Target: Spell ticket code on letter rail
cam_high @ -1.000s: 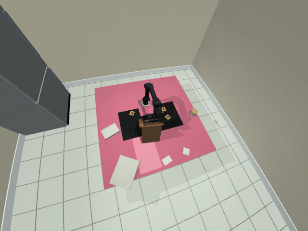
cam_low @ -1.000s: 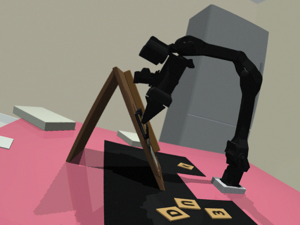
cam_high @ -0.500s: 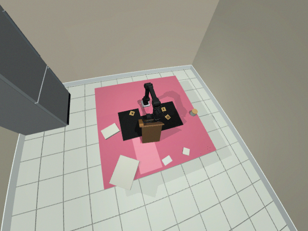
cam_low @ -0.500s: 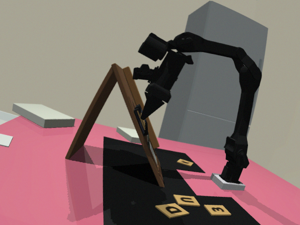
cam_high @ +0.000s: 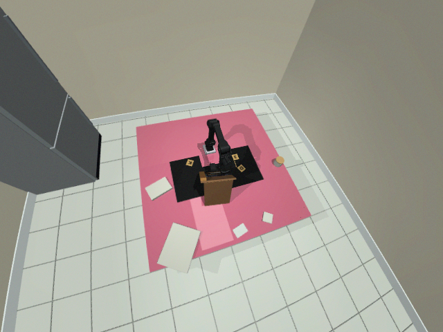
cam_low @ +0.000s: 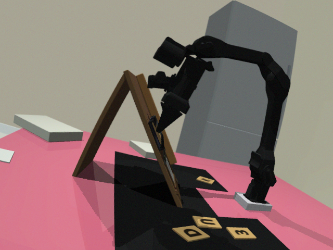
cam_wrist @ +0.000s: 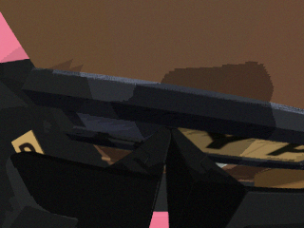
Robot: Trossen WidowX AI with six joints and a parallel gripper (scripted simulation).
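Gripper (cam_low: 159, 131) (cam_wrist: 167, 135)'s closed on nothing, tips right by the Y tile (cam_wrist: 220, 139) in the rail (cam_low: 155, 133) (cam_wrist: 190, 105). Probably pushing it home, so I'd nudge gently, straight along the rail.

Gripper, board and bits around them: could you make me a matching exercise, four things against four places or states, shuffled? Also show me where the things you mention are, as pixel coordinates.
Things
1. gripper (cam_high: 214, 173) (cam_low: 159, 131) (cam_wrist: 167, 135)
2. D tile (cam_high: 241, 168) (cam_low: 191, 233) (cam_wrist: 28, 142)
3. wooden board (cam_high: 217, 193) (cam_low: 106, 121) (cam_wrist: 142, 38)
4. arm's base plate (cam_high: 210, 152) (cam_low: 258, 207)

Places or states
A. flat on the black mat (cam_high: 185, 182) (cam_low: 145, 226) (cam_wrist: 14, 90)
B. pale, on the pink surface (cam_high: 164, 142) (cam_low: 40, 188) (cam_wrist: 9, 43)
C. shut, fingertips at the letter rail (cam_low: 154, 135) (cam_wrist: 157, 102)
D. standing like a tent

Right pairs: 1-C, 2-A, 3-D, 4-B
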